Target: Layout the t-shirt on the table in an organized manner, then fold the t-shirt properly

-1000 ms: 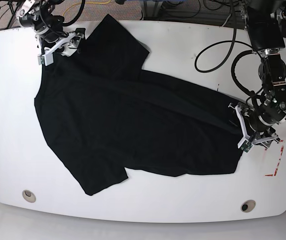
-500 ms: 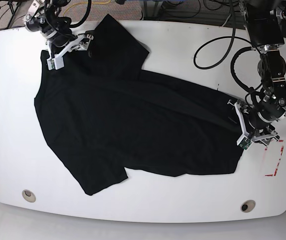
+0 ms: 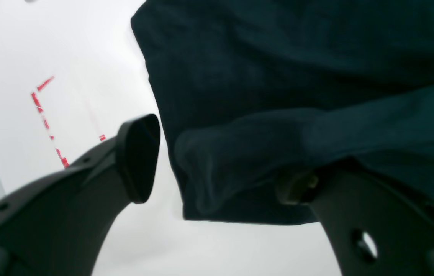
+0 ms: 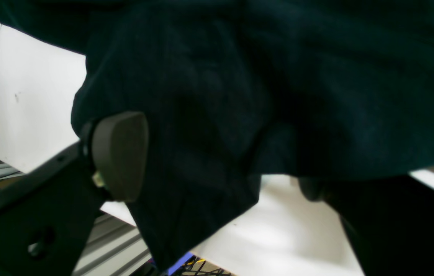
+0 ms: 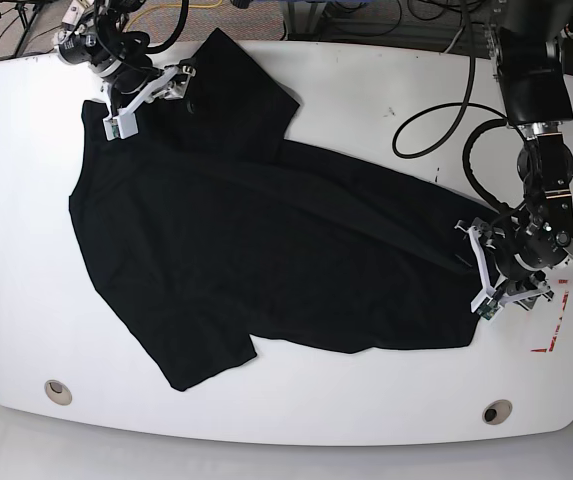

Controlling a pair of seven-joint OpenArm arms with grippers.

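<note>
The black t-shirt (image 5: pixel 266 250) lies spread across the white table (image 5: pixel 366 90), with one sleeve at the top left and one at the bottom left. My left gripper (image 5: pixel 474 268) is at the shirt's right edge, jaws open. In the left wrist view, my left gripper (image 3: pixel 218 161) has the shirt's hem (image 3: pixel 278 57) between its fingers, draped over the right one. My right gripper (image 5: pixel 151 100) is at the shirt's top left, open. In the right wrist view, my right gripper (image 4: pixel 217 161) straddles a fold of the shirt (image 4: pixel 278 76), which hides the right finger.
A red-and-white tape rectangle (image 5: pixel 556 320) lies just right of my left gripper and shows in the left wrist view (image 3: pixel 44 111). Two round holes (image 5: pixel 57 390) (image 5: pixel 497 411) sit near the front edge. Black cables (image 5: pixel 436 110) loop at the back right.
My right gripper has moved right along the shirt's top left edge. My left gripper has shifted slightly down and left at the right edge. The shirt has hardly moved.
</note>
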